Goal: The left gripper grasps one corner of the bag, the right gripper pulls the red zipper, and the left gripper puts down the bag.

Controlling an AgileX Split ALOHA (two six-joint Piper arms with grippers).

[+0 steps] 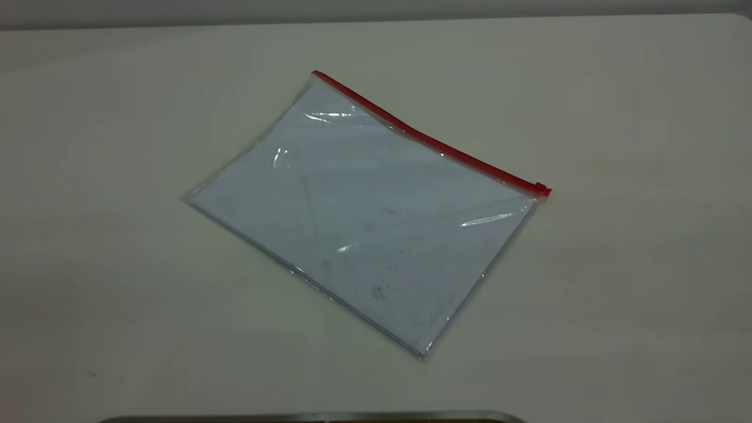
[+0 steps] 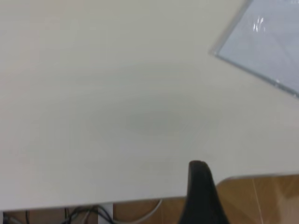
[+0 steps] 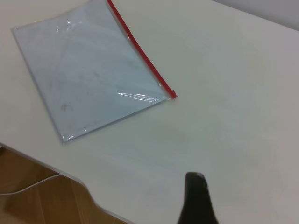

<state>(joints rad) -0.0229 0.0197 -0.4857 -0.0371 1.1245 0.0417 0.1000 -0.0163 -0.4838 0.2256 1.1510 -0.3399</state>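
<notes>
The bag (image 1: 364, 211) lies flat on the white table, a clear pouch with a pale bluish sheet inside. The red zipper (image 1: 429, 141) runs along its far long edge. The slider tab (image 1: 541, 189) sits at the right end, and the corner (image 1: 317, 76) at the other end of the strip is the bag's farthest. Neither gripper shows in the exterior view. In the left wrist view, the left gripper (image 2: 201, 196) hangs over the table edge, far from a plain corner of the bag (image 2: 271, 42). The right gripper (image 3: 196, 200) is well short of the bag (image 3: 88, 70) and zipper (image 3: 140, 53).
The white table (image 1: 617, 264) surrounds the bag on all sides. Its edge, with wooden floor (image 2: 266, 196) and cables (image 2: 84, 215) below, shows in the left wrist view. The right wrist view shows the table edge with floor (image 3: 32, 191) below. A dark rim (image 1: 311, 418) lies along the exterior view's bottom edge.
</notes>
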